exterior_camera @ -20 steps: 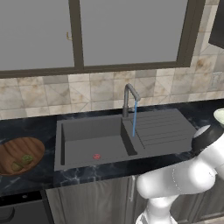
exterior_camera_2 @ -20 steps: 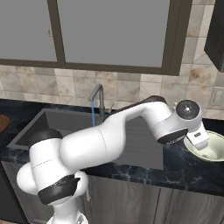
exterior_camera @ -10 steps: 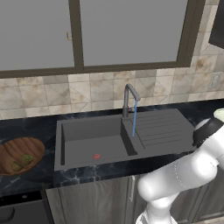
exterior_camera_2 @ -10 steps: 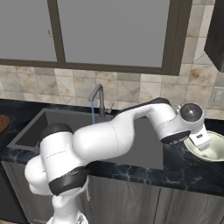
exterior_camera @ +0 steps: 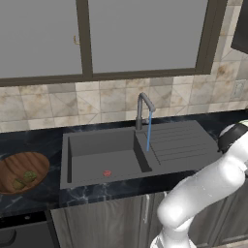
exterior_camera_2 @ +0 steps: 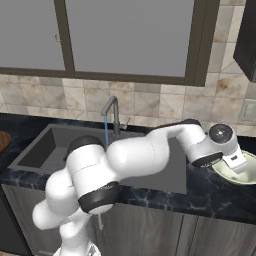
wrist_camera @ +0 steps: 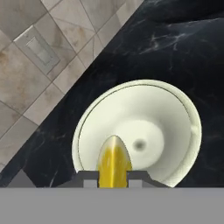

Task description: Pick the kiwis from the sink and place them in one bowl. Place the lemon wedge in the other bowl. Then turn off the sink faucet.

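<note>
**Now: lemon wedge held over the pale bowl**

Far to the gripper's left, at the other end of the black marble table (exterior_camera: 43,138), sits the wooden bowl (exterior_camera: 10,164) with the two kiwis (exterior_camera: 25,179) lying in it, touching or nearly so. Closer in that direction lies the dark grey sink (exterior_camera: 104,155); a small red-pink thing (exterior_camera: 107,172) rests on its basin floor. The faucet (exterior_camera: 143,109) stands at the back of the sink between basin and ribbed drainboard (exterior_camera: 181,143), and a thin blue stream of water (exterior_camera: 148,131) falls from its spout.

The white arm (exterior_camera_2: 145,155) stretches across the sink to the right. In the right base view its hand hangs just above the near rim of the cream-white bowl (exterior_camera_2: 235,176), which stands on the table well to the right of the sink. In the hand view, the gripper (wrist_camera: 114,175) is clamped on the lemon wedge (wrist_camera: 113,164), whose yellow tip stands up between the two dark fingertips (wrist_camera: 87,176). The bowl (wrist_camera: 144,127) lies directly beneath, the wedge over the near part of its inside. Whether the wedge touches the bowl I cannot tell. Beyond the bowl is tiled wall with a pale outlet plate (wrist_camera: 38,49).
</note>
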